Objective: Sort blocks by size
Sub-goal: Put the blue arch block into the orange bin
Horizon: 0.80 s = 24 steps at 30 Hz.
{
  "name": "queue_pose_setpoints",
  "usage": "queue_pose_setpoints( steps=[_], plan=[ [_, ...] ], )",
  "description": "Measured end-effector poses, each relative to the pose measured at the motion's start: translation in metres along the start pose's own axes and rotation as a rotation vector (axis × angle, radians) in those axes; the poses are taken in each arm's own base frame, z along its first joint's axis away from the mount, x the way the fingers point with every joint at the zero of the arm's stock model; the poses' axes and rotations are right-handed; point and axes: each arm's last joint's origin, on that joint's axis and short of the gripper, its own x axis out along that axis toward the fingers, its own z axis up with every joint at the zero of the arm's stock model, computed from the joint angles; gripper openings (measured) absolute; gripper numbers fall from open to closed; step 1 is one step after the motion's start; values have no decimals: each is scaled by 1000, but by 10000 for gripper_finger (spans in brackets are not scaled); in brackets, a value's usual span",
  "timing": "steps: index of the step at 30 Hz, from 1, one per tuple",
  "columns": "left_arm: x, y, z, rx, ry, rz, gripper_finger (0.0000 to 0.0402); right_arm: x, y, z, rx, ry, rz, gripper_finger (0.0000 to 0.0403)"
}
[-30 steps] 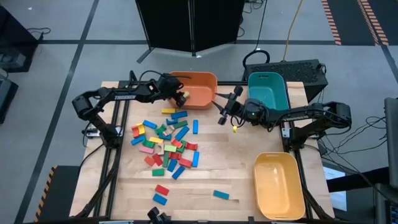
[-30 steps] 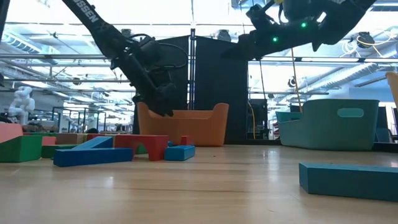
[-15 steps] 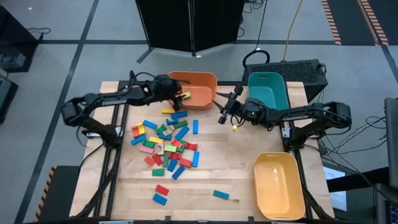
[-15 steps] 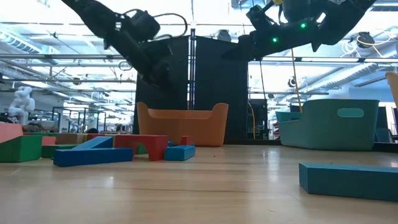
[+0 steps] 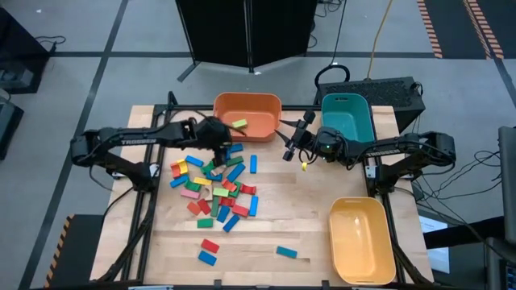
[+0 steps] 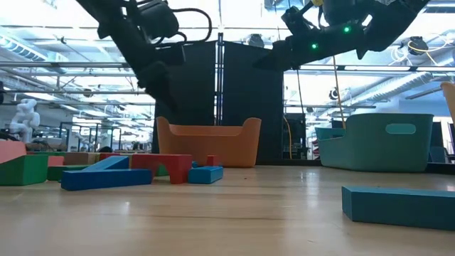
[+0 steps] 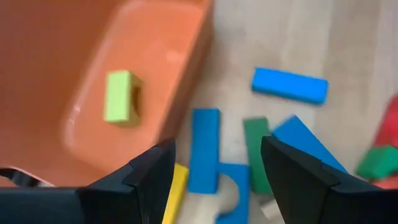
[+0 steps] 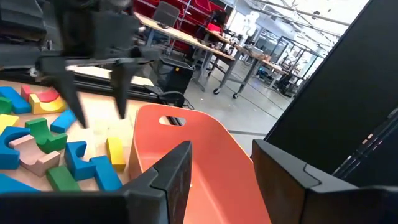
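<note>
Blocks [image 5: 211, 179]: small flat rectangular pieces in red, blue, green, yellow, pink, several lengths. Most lie jumbled in a loose heap on the desk's left half, some overlapping, some tilted. One light-green block [image 5: 239, 124] lies flat apart from the heap. Three strays near the front edge: red block [image 5: 210, 245], blue block [image 5: 207, 258] just beside it, teal block [image 5: 286, 252] farther right.

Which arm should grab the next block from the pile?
Left. Its open, empty tool hangs right at the pile of blocks, beside the orange bin. The right tool is off to the side, between the orange bin and teal bin.
</note>
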Motion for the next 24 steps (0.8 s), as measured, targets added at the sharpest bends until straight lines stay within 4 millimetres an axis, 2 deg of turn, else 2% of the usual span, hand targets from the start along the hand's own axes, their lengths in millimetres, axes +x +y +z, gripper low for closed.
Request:
queue_pose_setpoints(
  steps=[7, 16, 24],
  plan=[
    [6, -20, -14, -10, 50, -12, 239, -1, 3, 1, 5, -4, 11, 157],
    [26, -27, -46, -35, 57, -10, 239, -4, 10, 4, 5, -17, 40, 157],
    [34, -28, -57, -35, 23, -5, 239, -5, 12, 5, 28, -20, 47, 157]
  ],
)
